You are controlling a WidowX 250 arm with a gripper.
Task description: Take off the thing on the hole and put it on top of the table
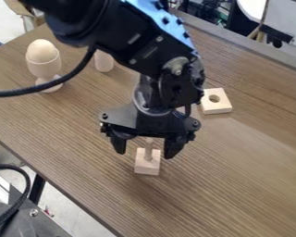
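The black gripper [144, 152] hangs over the middle of the table, open, with one finger on each side of a light wooden peg [149, 149]. The peg stands upright in a small square wooden block [146, 167], and its top is partly hidden below the gripper's body. Neither finger touches it. The block rests on the brown wooden table [237, 185].
To the right of the arm lies a flat square wooden piece [223, 106] with a round hole. A wooden egg in a cup [43, 65] stands at the upper left, near a pale cylinder [103, 62]. A black cable crosses the left side.
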